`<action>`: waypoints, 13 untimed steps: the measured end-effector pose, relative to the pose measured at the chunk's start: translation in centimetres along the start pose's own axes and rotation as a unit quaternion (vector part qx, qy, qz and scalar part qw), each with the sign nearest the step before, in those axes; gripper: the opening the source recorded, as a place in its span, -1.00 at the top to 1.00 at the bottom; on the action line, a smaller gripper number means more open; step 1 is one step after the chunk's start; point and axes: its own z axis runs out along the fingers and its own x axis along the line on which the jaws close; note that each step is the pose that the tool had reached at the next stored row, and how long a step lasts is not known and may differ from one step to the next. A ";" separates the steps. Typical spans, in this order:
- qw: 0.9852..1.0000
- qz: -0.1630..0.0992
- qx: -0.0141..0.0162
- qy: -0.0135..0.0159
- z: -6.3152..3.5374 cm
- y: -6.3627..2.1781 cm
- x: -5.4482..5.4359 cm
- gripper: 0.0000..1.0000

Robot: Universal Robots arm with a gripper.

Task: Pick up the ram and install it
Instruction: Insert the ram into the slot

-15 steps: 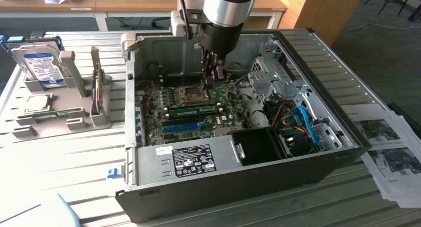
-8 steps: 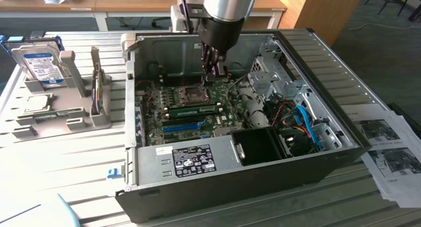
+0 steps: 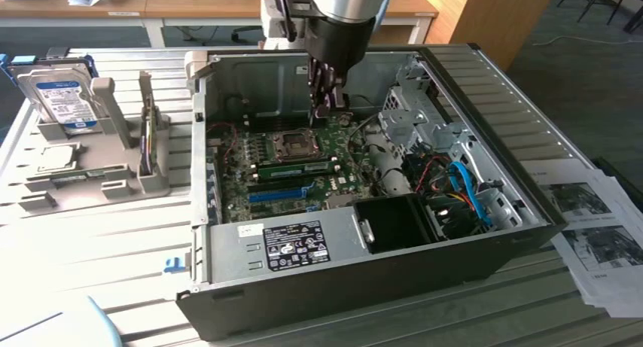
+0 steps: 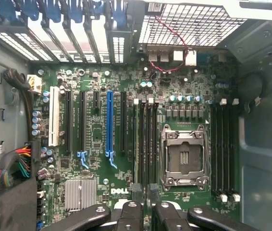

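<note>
Claw (image 3: pixel 329 106) (image 4: pixel 148 214) inside PC case (image 3: pixel 522 211), above the motherboard (image 4: pixel 92 192), jaws apart, nothing gripped. Ram (image 3: pixel 294 168) (image 4: pixel 137 144) sits in slot just beside CPU socket (image 3: pixel 298 142) (image 4: pixel 184 156), apart from claw.

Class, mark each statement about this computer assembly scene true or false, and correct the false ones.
1. The computer case is open, exposing the motherboard. True.
2. The hard drive sits inside the case. False: it stands in a grey holder outside the case, at the exterior view's left.
3. The gripper hangs inside the case, above the motherboard. True.
4. A cooler covers the CPU socket. False: the socket is bare.
5. Printed papers lie at the exterior view's right of the case. True.
</note>
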 end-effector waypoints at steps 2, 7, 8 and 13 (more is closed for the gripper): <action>1.000 0.000 0.000 0.000 -0.26 0.01 0.0 0.64; 1.000 0.000 0.000 0.000 -0.92 0.05 -0.1 0.64; 1.000 0.000 0.000 0.000 -1.04 0.05 -0.1 0.64; 1.000 0.000 0.000 0.000 -1.69 0.09 -0.1 0.64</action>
